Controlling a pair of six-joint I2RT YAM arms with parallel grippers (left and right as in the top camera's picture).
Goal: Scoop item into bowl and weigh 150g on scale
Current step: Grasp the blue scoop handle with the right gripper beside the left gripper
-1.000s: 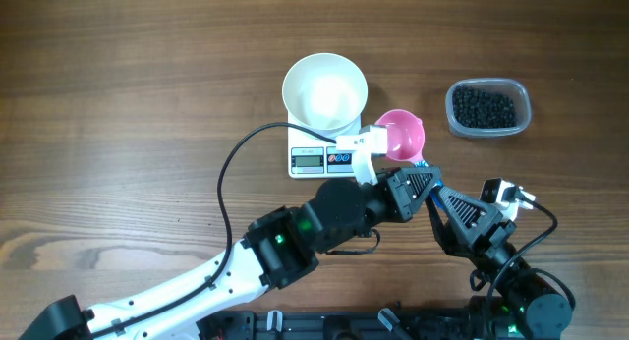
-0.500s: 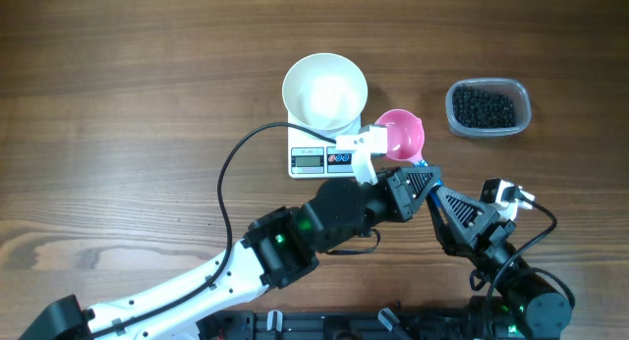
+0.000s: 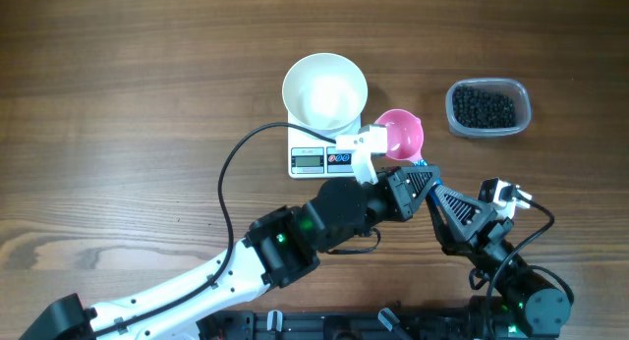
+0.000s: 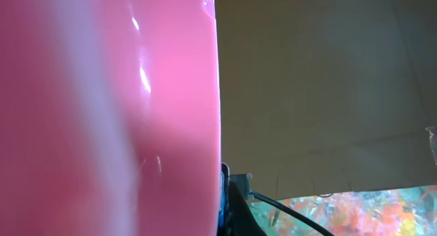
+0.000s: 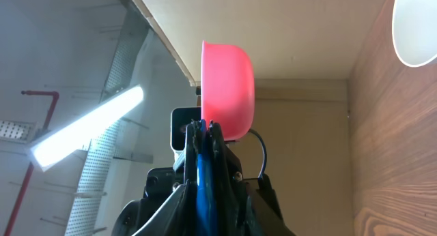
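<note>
We see the left gripper (image 3: 408, 175) clamped on the pink plastic scoop (image 3: 403, 134) and the right gripper part open around its handle, cup just beyond them.

Robotics lab / test room, not a home. Left arm (image 3: 197, 286) & right arm (image 3: 462, 217) sit at the near edge of a wood-grain table (image 3: 118, 85), w/ a scale (image 3: 322, 160) and a loose cable (image 3: 220, 188). Overhead: fluorescent tube (image 5: 89, 123), exposed red pipe (image 5: 37, 93), perforated panel (image 5: 95, 174).

r hand (image 5: 205, 135) part open around blue handle (image 5: 203, 185) under edge-on pink scoop (image 5: 229, 86); white bowl (image 5: 418, 28) top right corner
</note>
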